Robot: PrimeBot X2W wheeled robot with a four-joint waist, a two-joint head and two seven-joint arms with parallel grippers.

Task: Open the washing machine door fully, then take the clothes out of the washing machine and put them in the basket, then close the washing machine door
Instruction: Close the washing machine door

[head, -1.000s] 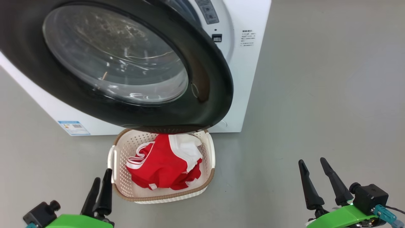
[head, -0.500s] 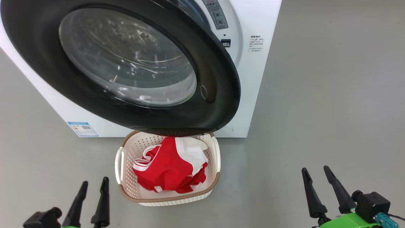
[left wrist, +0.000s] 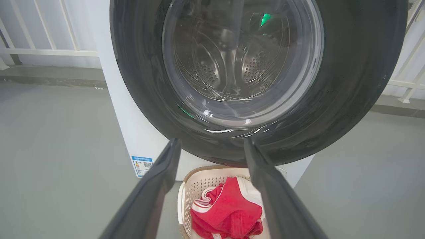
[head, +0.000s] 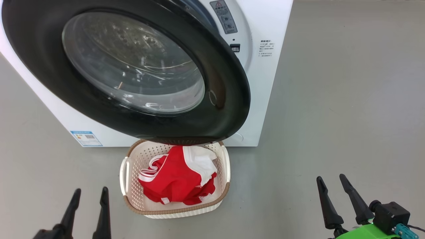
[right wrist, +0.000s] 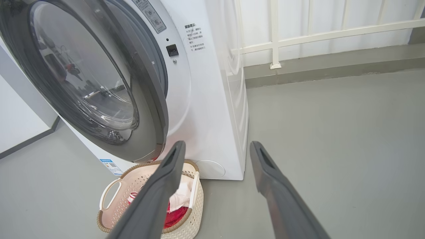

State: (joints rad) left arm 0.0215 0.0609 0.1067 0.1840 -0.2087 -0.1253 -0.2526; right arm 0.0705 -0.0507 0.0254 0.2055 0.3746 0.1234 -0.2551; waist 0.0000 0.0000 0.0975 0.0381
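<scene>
Apparently at last step: closing the washing machine door (head: 229, 99), ajar over the basket (head: 176, 210) with the clothes (head: 177, 177), on the floor (head: 332, 116); left gripper (head: 88, 205), right gripper (head: 335, 196) spread, empty; next, press rim shut.

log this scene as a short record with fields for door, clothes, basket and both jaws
washing machine door: ajar, free edge standing off the washing machine
basket: on the floor in front of the machine, back end under the door's lower rim
clothes: red and white, lying in the basket
left jaws: open, empty, apart from the basket
right jaws: open, empty, above the floor
left to do: shut the door
</scene>
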